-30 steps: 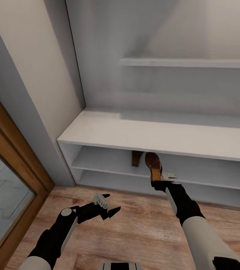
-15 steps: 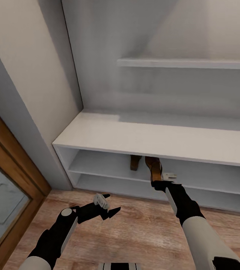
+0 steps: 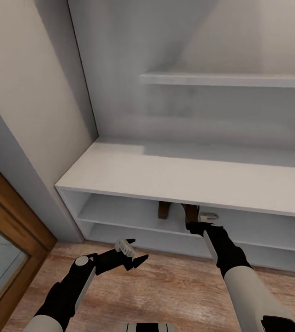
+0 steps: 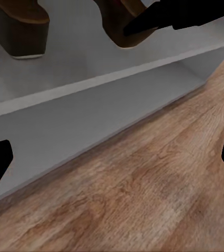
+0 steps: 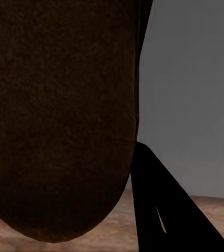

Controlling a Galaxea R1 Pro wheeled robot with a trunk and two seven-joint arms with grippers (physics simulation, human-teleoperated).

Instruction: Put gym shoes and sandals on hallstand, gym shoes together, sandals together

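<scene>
Your right hand pinches a dark brown leather sandal inside the light grey hallstand's upper compartment; the other brown sandal stands just beside it at 9 o'clock. Your left hand hangs spread above the wood-plank floor.

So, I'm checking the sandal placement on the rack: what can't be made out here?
- Held sandal, head view: mostly hidden under the hallstand top.
- Other sandal, head view: front hidden by the same top; left wrist view cuts it off at the edge.
- Right gripper grip: the sandal sole covers the right wrist view.
</scene>
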